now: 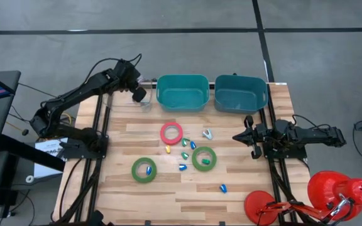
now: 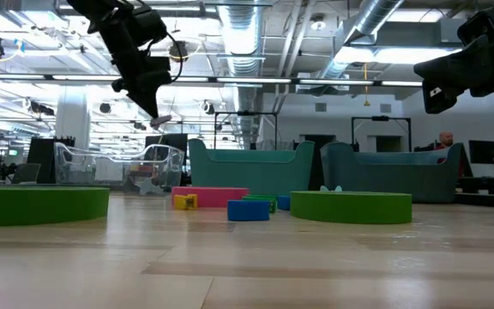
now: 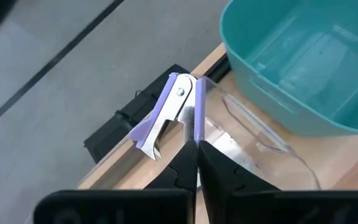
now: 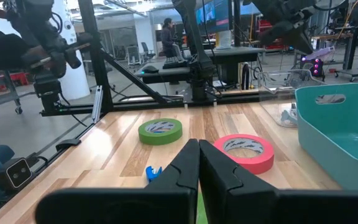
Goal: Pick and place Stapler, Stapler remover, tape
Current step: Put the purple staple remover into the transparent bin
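My left gripper [image 1: 141,95] [image 3: 196,147] is shut on a purple and metal staple remover [image 3: 169,112] above the table's far left corner. It hangs over the rim of a clear container [image 3: 253,134]. On the wood lie a pink-red tape roll [image 1: 171,133] and two green tape rolls [image 1: 144,169] [image 1: 204,158]. Around the rolls are several small blue, green and yellow pieces; I cannot tell whether they are staplers. A pale small piece [image 1: 207,134] lies right of the pink-red roll. My right gripper [image 1: 247,137] [image 4: 197,152] waits shut at the right edge. My left gripper pinches one purple arm of the staple remover at its free end [image 3: 197,127], between the two fingertips. The fingers slant downward and lie along that arm. The remover sticks out beyond the fingertips with its hinge end [image 3: 182,82] farthest away. Its other arm is spread free, and it is lifted clear.
Two teal bins [image 1: 182,92] [image 1: 241,93] stand side by side along the far edge, right of the clear container [image 1: 126,100]. A red lamp-like object [image 1: 332,191] sits off the near right corner. Bare wood shows along the near edge.
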You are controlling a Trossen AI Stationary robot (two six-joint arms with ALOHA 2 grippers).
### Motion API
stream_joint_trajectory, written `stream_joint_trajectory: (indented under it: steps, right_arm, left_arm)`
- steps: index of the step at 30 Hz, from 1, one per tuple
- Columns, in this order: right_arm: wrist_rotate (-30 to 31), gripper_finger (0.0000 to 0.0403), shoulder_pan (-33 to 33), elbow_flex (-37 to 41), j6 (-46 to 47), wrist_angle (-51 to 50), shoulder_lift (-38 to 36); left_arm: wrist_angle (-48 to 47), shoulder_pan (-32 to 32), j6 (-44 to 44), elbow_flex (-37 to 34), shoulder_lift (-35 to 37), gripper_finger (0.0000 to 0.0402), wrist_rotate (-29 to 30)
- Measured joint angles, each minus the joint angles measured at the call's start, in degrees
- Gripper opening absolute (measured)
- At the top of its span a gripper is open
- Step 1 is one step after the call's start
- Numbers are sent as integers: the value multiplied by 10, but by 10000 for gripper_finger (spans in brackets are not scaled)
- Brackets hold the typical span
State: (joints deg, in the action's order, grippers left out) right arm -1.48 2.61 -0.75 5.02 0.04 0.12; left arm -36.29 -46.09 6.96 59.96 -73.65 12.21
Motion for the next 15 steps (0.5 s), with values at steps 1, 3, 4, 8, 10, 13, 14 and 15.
stream_joint_trajectory:
  steps: [1, 3, 4, 8, 10, 13, 14, 15]
  right_arm:
    - [0, 0, 0, 0, 0, 0, 0]
    - [0, 0, 0, 0, 0, 0, 0]
    - [0, 0, 0, 0, 0, 0, 0]
    - [0, 0, 0, 0, 0, 0, 0]
    - [0, 0, 0, 0, 0, 0, 0]
    - [0, 0, 0, 0, 0, 0, 0]
    - [0, 0, 0, 0, 0, 0, 0]
    - [0, 0, 0, 0, 0, 0, 0]
  left_arm:
    - [1, -4, -1, -5, 0, 4, 0]
    - [-1, -11, -15, -23, 0, 4, 0]
    - [-4, -14, -26, -33, 0, 4, 0]
    - [0, -24, -43, -69, -1, 4, 0]
    - [-2, -29, -44, -85, -1, 4, 0]
    - [-1, -32, -45, -102, -1, 4, 0]
    - [0, -32, -45, -107, -1, 4, 0]
    - [-1, -32, -45, -112, -1, 4, 0]
